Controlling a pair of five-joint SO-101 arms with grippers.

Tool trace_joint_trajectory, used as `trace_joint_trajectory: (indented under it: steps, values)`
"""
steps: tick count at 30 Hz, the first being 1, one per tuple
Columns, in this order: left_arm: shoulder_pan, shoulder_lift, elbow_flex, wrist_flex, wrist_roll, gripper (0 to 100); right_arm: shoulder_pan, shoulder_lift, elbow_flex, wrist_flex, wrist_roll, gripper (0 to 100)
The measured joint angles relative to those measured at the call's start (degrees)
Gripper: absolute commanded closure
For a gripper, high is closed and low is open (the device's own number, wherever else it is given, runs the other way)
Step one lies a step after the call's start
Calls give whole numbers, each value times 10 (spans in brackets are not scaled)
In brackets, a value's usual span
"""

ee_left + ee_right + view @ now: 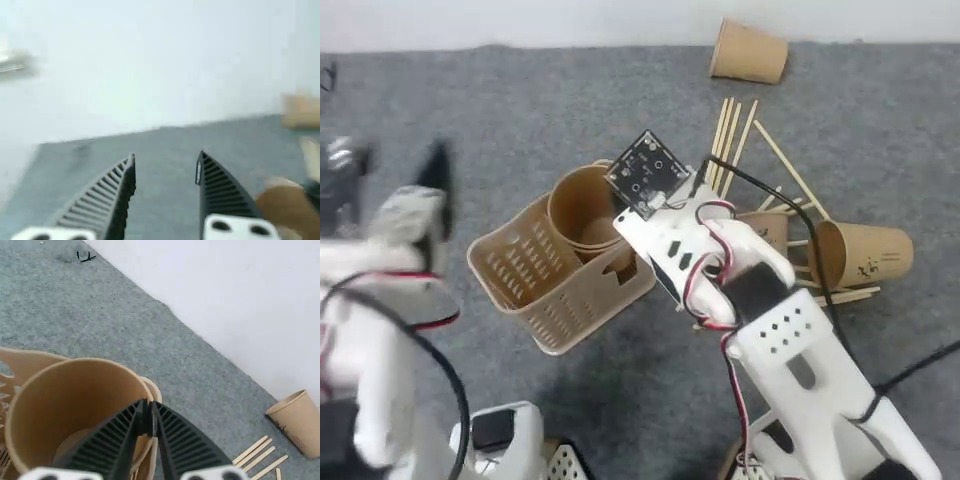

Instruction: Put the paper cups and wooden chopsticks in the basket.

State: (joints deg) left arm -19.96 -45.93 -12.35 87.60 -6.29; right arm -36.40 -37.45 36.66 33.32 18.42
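A tan slotted basket (535, 285) sits mid-table with stacked paper cups (582, 208) upright inside. My right gripper (148, 412) is above the basket, shut on the rim of the top paper cup (65, 405), with one finger inside the cup and one outside. More paper cups lie on their sides: one at the far edge (748, 52), one to the right (865, 255), and one partly under the right arm (770, 228). Several wooden chopsticks (728, 140) are scattered between them. My left gripper (166, 162) is open and holds nothing, off to the basket's left above the carpet.
The table is covered in grey carpet (540, 110), with a white wall (240, 300) along its far edge. The right arm's black cable (775, 200) crosses the chopstick pile. Both arm bases (500, 435) stand along the near edge.
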Motion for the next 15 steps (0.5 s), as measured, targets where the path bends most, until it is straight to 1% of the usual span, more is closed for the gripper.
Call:
trace_joint_trajectory:
  steps: [2, 6, 10, 12, 15]
  values:
    - [-20, -11, 26, -4, 1, 811, -1, 4, 0, 0, 0, 991]
    - [-33, -14, 105, -5, 1, 811, -2, -9, -11, 10, 0, 991]
    - [-38, -14, 215, -41, 1, 811, 3, -88, -96, 92, 9, 991]
    - [-59, -15, 287, -68, 2, 811, 34, -124, -156, 142, 39, 990]
    - [-107, -15, 408, -119, 2, 811, 118, -139, -243, 203, 71, 990]
